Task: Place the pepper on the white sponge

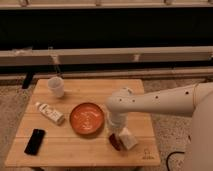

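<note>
The white robot arm point(160, 101) reaches in from the right edge across the square light wooden table point(75, 147), its wrist bending down over the front right part of the top. The gripper point(116, 134) hangs below that wrist, just right of the round orange bowl point(86, 118) and directly above the task objects. The small dark red glossy pepper point(115, 142) sits at the gripper's tip, lying against the left side of the small off-white rectangular sponge point(128, 138); whether it rests on the sponge or only beside it cannot be told from this angle. Finger state: cannot tell (the wrist body hides the gap between them), so contact with the pepper is likewise unclear. Sponge lies flat on the table, turned at a slant to the table edge, near the front right corner. Other items: a white cup point(56, 86) stands upright near the back left corner; a white labelled bottle point(49, 112) lies on its side left of the bowl; a flat black phone point(34, 141) lies near the front left corner, well apart from the gripper.
</note>
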`<control>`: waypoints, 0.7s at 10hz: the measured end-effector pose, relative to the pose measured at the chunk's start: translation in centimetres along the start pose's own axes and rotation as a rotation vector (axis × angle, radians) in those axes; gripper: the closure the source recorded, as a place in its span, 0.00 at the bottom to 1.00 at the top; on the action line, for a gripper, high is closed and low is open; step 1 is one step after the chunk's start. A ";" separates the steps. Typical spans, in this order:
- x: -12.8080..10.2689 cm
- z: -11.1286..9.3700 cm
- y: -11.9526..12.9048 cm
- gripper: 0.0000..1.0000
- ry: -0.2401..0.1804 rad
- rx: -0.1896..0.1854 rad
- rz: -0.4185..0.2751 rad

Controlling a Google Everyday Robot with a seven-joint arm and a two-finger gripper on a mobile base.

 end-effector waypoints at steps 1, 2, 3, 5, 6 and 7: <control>-0.2 -0.3 -0.5 0.37 -0.003 0.004 0.007; -0.3 -0.7 -0.8 0.27 -0.005 0.008 0.010; -0.6 -1.1 -1.3 0.21 -0.012 0.012 0.017; -1.3 -2.0 -3.0 0.25 -0.024 0.019 0.043; -1.6 -2.4 -4.0 0.38 -0.031 0.022 0.063; -1.7 -2.6 -4.5 0.46 -0.033 0.024 0.075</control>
